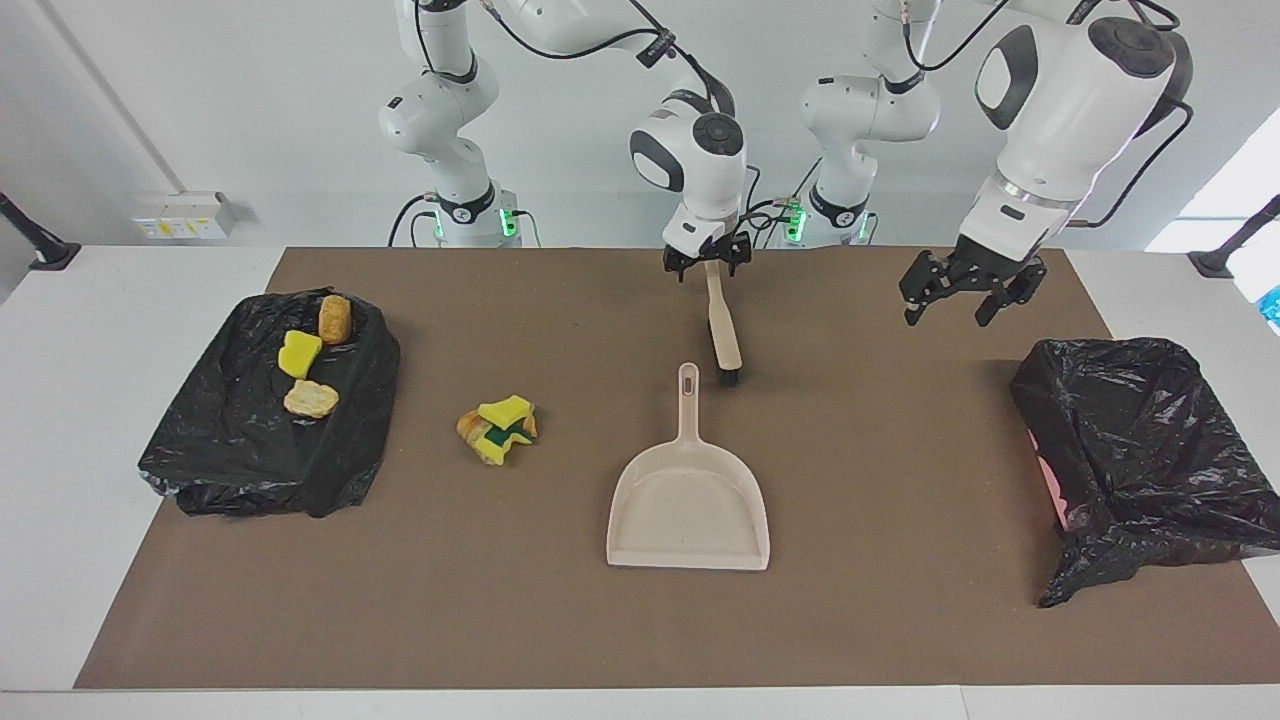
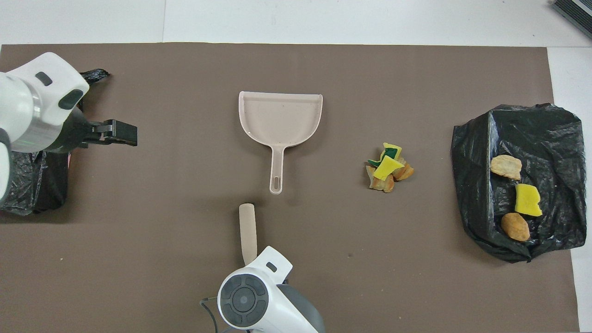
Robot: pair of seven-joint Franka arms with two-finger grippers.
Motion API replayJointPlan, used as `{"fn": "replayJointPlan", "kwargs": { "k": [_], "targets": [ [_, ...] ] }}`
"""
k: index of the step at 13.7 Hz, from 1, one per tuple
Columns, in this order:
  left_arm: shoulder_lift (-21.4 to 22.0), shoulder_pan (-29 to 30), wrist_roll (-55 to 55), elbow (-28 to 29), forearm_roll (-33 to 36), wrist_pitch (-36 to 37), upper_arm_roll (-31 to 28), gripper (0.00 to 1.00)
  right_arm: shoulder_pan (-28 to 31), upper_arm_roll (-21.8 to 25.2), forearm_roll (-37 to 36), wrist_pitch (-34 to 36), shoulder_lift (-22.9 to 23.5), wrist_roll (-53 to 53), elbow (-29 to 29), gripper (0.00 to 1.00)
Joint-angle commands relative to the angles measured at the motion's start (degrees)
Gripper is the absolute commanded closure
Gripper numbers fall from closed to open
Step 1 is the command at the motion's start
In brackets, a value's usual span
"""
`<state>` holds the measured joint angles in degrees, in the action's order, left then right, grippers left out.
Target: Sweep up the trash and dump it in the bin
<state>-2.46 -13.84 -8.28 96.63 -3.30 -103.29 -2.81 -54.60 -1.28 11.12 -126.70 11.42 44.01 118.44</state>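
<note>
A small pile of trash (image 1: 498, 428) (image 2: 387, 169), yellow sponge scraps and brown lumps, lies on the brown mat. A beige dustpan (image 1: 690, 505) (image 2: 280, 115) lies flat mid-table, its handle pointing toward the robots. The beige brush (image 1: 722, 330) (image 2: 248, 229) lies just nearer to the robots than that handle. My right gripper (image 1: 706, 270) is open at the brush handle's end, one finger on each side; from overhead the arm hides it. My left gripper (image 1: 948, 312) (image 2: 125, 134) hangs open and empty over bare mat beside the black-bagged bin (image 1: 1130, 440) (image 2: 27, 185).
At the right arm's end of the table lies a flat black bag (image 1: 250, 450) (image 2: 545, 134). It carries a yellow sponge piece (image 1: 300, 352) and two brown lumps (image 1: 334, 318). The brown mat (image 1: 900, 620) covers most of the white table.
</note>
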Motion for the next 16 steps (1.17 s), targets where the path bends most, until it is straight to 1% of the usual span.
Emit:
{"fn": "replayJointPlan", "kwargs": {
  "k": [1, 2, 3, 4, 6, 7, 9, 10, 11, 13, 15, 16],
  "targets": [
    [-5.34, -2.94, -1.92, -2.57, -0.83, -1.3, -0.71, 0.0, -0.41, 0.05, 1.45, -1.97, -2.54, -0.24, 3.2, 0.17],
    [-6.84, -3.9, -1.92, -3.19, -0.92, -1.64, -0.79, 0.0, -0.76, 0.05, 1.36, -1.97, -2.54, -0.15, 3.2, 0.39],
    [-7.9, -5.48, -2.01, -3.37, -0.83, -1.82, -0.71, 0.0, -0.94, 0.05, 1.45, -2.06, -2.54, -0.41, 3.2, 0.7],
    [-10.43, -7.32, -2.1, -3.81, -0.65, -2.26, -0.79, 0.0, -0.94, 0.05, 1.45, -2.14, -2.45, -0.24, 3.11, 1.0],
    [-15.62, -10.14, -2.88, -6.97, -0.48, -3.14, -0.79, 0.0, -0.86, 0.05, 1.45, -1.97, -2.01, 0.37, 2.5, 1.0],
    [-16.43, -10.67, -2.97, -7.15, -0.48, -3.58, -0.79, 0.0, -0.68, 0.14, 1.45, -1.88, -1.84, 0.55, 2.06, 1.0],
    [-17.39, -13.3, -5.33, -6.72, -0.48, -8.56, -0.79, 0.0, -0.42, 0.32, 1.1, -1.27, -1.57, 0.9, 1.44, 1.0],
    [-19.23, -14.27, -6.04, -6.72, -0.48, -9.72, -0.79, 0.0, -0.42, 0.49, 0.84, -0.74, -1.57, 1.17, 1.44, 1.0],
    [-19.59, -15.15, -6.14, -6.54, -0.48, -10.78, -0.79, 0.0, -0.24, 0.75, 0.31, 0.83, -2.09, 1.78, 1.36, 1.0],
    [-19.51, -15.86, -6.23, -5.49, -0.74, -11.14, -0.79, 0.0, 1.33, 0.93, 0.05, 6.18, -5.42, 3.01, 1.53, 1.0],
    [-19.86, -17.88, -8.32, -5.05, -0.92, -12.62, -0.79, 0.0, 4.84, 0.67, -0.04, 10.92, -11.12, 4.68, 2.75, 1.0],
    [-19.86, -18.15, -9.12, -4.7, -0.92, -13.5, -0.79, 0.0, 6.77, 0.58, -0.13, 14.61, -13.76, 4.34, 3.11, 1.0]
  ]
}}
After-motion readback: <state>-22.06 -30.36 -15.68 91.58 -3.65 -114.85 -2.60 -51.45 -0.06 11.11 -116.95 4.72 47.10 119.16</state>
